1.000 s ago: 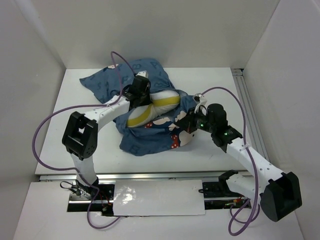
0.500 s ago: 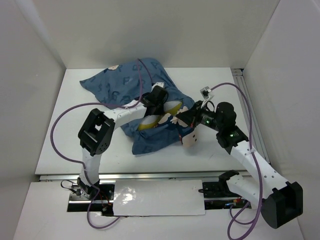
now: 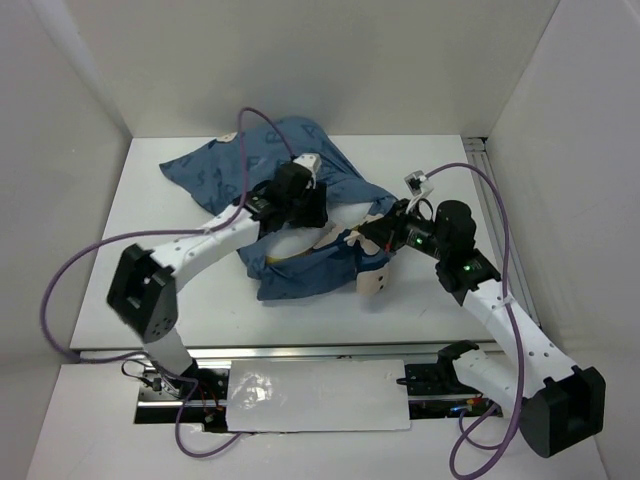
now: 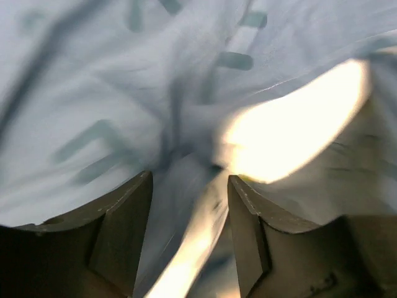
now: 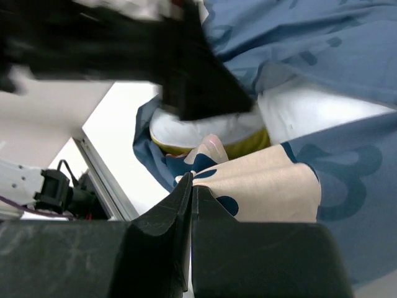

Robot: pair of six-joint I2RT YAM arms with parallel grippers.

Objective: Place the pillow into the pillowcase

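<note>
Top external: one pillow; left pincer apart, right pincer tight on one pillowcase.

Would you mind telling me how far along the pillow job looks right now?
Mostly done: the pillowcase covers most of the pillow, with only white and a yellow band showing at the mouth. In hand: the right claw is shut on the mouth's edge; the left claw is open over the cloth. Left: tuck the exposed end inside.
</note>
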